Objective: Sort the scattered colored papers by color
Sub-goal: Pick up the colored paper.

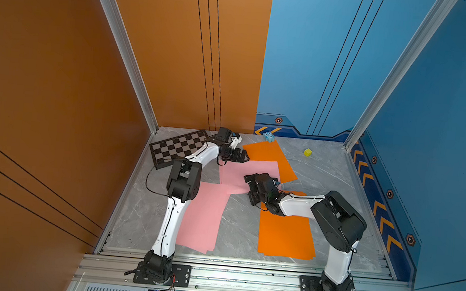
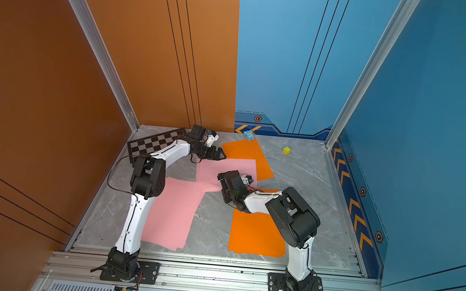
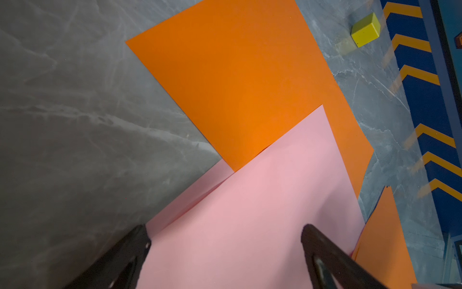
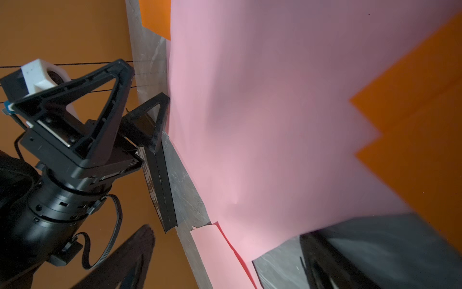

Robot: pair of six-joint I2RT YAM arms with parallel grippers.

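The left gripper (image 1: 243, 156) is wide open and holds nothing. In the left wrist view its two black fingers (image 3: 136, 246) stand far apart, with a pink sheet (image 1: 235, 172) showing between them. It hangs at the far left edge of that sheet, but I cannot tell if it touches the paper. The right gripper (image 1: 249, 188) is wide open too, with nothing in it. It sits over the near right part of the same pink sheet; the right wrist view is too blurry there to tell if a finger touches it. This pink sheet lies in the middle of the grey table (image 1: 242, 224), and its far corner lies on top of an orange sheet (image 1: 265, 153) that reaches toward the back wall. Closer to the left arm's base is a pink pile (image 1: 205, 221), and its far corner meets the pink sheet. Closer to the right arm's base is an orange pile (image 1: 284, 237), partly under the right arm. A checkered board (image 1: 177, 147) lies at the back left. A small blue toy (image 1: 268, 137) stands by the back wall, and a yellow cube (image 1: 307, 152) sits alone to its right.
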